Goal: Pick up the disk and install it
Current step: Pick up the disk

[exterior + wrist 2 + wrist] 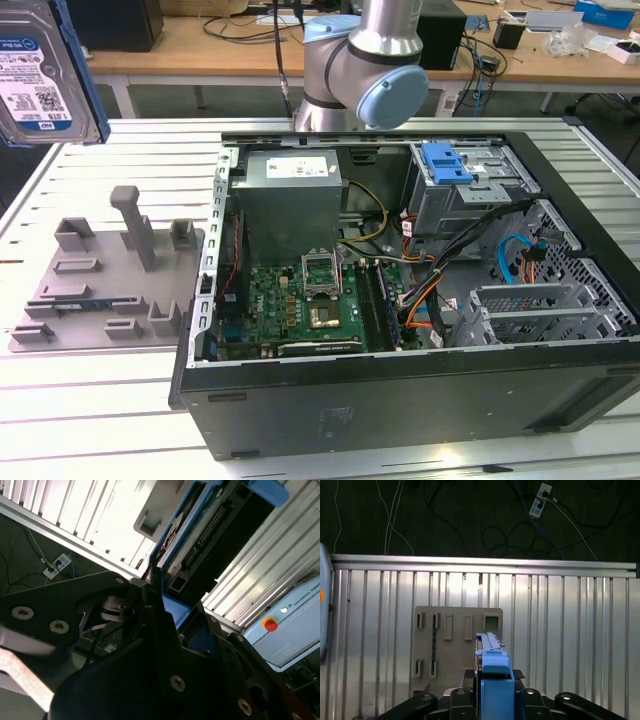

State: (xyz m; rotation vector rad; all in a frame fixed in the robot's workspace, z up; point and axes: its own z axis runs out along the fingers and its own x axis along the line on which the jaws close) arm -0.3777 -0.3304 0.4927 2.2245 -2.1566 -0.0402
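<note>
The disk (pixel 40 70), a silver drive with a white-and-blue label in a blue carrier frame, hangs high at the exterior view's left, above the grey fixture. In the first wrist view the disk (pixel 492 672) is seen edge-on, and my gripper (pixel 494 700) holds it with black fingers either side of the blue frame. In the second wrist view the disk (pixel 205 540) shows its connector edge above the gripper (pixel 172 612). The table lies well below it.
A grey fixture plate (pixel 110 285) with posts and slots lies on the ribbed aluminium table (pixel 90 400). The open computer case (pixel 400 400) is at the exterior view's right, with a grey drive cage (pixel 480 195) carrying a blue bracket (pixel 445 162). The arm's joints (pixel 365 70) stand behind the case.
</note>
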